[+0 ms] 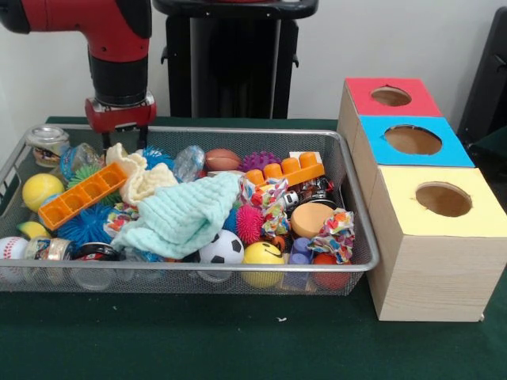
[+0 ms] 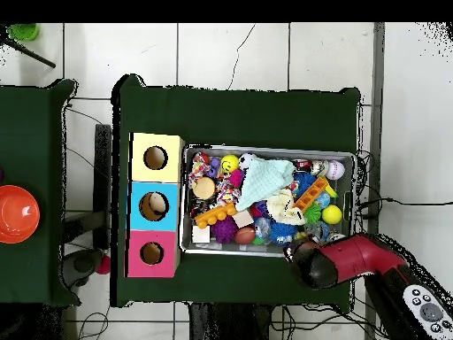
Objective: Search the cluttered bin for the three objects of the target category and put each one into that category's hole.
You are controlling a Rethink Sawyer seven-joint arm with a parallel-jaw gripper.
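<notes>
The wire mesh bin (image 1: 238, 267) sits on the green table, filled with mixed toys. It also shows in the overhead view (image 2: 265, 148). My gripper (image 1: 124, 140) hangs over the bin's far left rim, open and empty, just behind a cream cloth (image 1: 142, 178). In the overhead view the gripper (image 2: 295, 252) is at the bin's robot-side edge. Three wooden boxes stand beside the bin, each with a round hole: red top (image 1: 390, 96), blue top (image 1: 413, 139), yellow top (image 1: 443, 199).
The bin holds a mint cloth (image 1: 186, 214), an orange tray (image 1: 81, 194), an orange brick (image 1: 287, 170), a soccer ball (image 1: 221, 247), a yellow smiley ball (image 1: 263, 255), a tennis ball (image 1: 41, 190), a brown football (image 1: 223, 159) and spiky balls.
</notes>
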